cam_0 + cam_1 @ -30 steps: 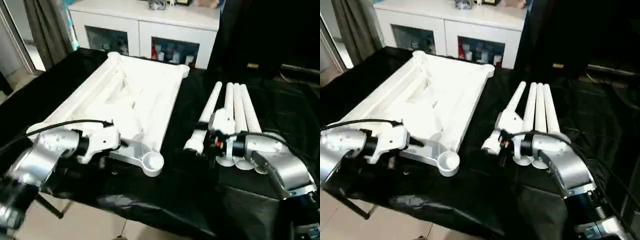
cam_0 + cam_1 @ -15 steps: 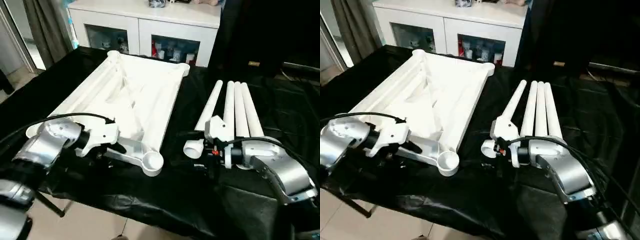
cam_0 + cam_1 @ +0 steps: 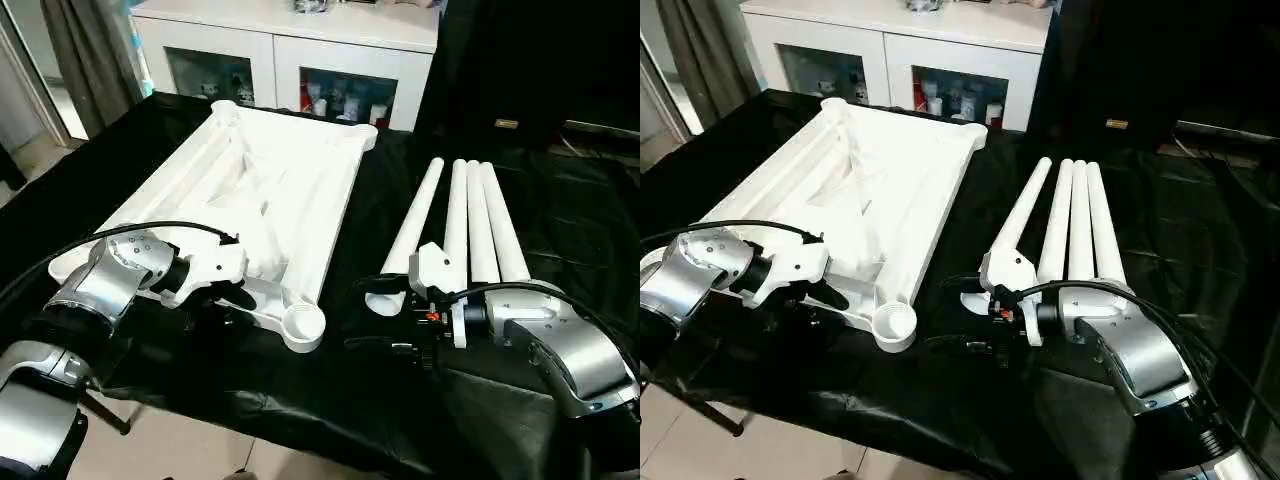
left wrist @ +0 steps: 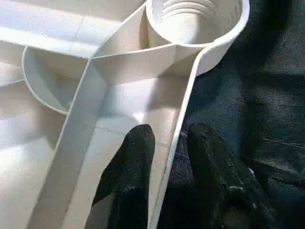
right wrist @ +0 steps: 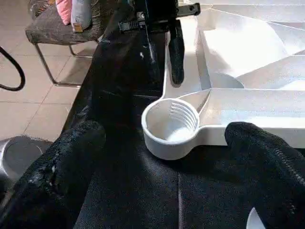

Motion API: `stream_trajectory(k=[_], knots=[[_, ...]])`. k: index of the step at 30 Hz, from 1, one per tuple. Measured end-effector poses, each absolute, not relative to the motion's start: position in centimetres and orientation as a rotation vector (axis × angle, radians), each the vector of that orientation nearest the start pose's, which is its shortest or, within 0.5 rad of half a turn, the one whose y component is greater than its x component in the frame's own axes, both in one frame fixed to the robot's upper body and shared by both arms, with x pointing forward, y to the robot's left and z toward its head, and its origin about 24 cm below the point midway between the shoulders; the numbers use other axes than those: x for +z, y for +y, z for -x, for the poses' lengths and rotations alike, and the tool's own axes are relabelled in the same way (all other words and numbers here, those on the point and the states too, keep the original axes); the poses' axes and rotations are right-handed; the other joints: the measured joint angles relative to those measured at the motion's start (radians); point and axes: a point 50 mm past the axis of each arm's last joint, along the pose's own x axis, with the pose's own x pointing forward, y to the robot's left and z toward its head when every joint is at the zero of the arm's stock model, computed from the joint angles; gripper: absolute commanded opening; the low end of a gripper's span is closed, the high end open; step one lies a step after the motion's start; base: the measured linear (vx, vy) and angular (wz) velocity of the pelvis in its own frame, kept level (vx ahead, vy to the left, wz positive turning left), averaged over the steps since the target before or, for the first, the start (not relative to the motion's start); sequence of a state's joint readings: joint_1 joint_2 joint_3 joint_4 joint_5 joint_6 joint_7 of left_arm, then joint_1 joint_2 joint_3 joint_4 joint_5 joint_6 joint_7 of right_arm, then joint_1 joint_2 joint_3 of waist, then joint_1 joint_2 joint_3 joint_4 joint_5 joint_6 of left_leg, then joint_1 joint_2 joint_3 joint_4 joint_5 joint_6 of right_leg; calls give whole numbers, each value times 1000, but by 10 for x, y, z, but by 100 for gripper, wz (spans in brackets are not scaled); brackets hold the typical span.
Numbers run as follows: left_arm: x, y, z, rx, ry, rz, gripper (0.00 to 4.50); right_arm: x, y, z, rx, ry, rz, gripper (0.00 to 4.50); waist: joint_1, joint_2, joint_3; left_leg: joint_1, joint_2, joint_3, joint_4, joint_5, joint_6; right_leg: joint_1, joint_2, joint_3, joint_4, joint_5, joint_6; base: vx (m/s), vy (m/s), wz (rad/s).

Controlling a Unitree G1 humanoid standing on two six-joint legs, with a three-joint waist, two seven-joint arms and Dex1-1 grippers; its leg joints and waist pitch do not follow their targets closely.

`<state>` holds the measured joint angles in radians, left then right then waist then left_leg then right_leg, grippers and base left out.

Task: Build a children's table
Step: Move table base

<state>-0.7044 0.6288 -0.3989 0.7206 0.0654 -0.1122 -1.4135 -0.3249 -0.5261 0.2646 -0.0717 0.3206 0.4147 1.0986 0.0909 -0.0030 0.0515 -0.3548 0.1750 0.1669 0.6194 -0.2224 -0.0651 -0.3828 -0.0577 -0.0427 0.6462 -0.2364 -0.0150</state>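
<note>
**A:** Tabletop first: it lies underside up on the black cloth, on our left. Our left gripper has one finger inside its near rim and one outside, so the jaws straddle that thin wall; whether they already pinch it we cannot tell.

**B:** And the right gripper?

**A:** Jaws spread wide, holding nothing, aimed at the near corner socket from the cloth beside it.

**B:** So how do we do this step well?

**A:** We judge the left should grip the rim squarely and steady the top, keeping clear of the socket. The right then needs a leg; the four legs lie side by side to our right, close behind that gripper.

**B:** What do the wrist views add?

**A:** The left wrist view shows the rim running between the fingers, which the head views hide under the white gripper body. The right wrist view shows the ridges inside the socket, plus the left gripper on the rim behind it. The head views alone give us the legs and the whole layout.
</note>
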Motion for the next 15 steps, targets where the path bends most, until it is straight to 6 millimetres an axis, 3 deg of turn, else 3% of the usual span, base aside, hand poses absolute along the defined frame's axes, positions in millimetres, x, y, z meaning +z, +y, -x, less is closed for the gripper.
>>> stream_trajectory(k=[11, 15], knots=[[76, 194, -317, -1414, 531, -775, 33, 91, -131, -258, 1365, 301, 202, 450, 1, 2, 1, 0, 0, 0, 0, 0, 0, 0, 0, 0, 0, 0, 0, 0, 0, 0], [76, 185, -313, -1424, 483, -811, 13, 92, -131, -258, 1366, 298, 204, 450, -10, 2, 1, -2, 1, 1, 0, 0, 0, -2, 0, 0, 0, 0, 0, 0, 0, 0]])
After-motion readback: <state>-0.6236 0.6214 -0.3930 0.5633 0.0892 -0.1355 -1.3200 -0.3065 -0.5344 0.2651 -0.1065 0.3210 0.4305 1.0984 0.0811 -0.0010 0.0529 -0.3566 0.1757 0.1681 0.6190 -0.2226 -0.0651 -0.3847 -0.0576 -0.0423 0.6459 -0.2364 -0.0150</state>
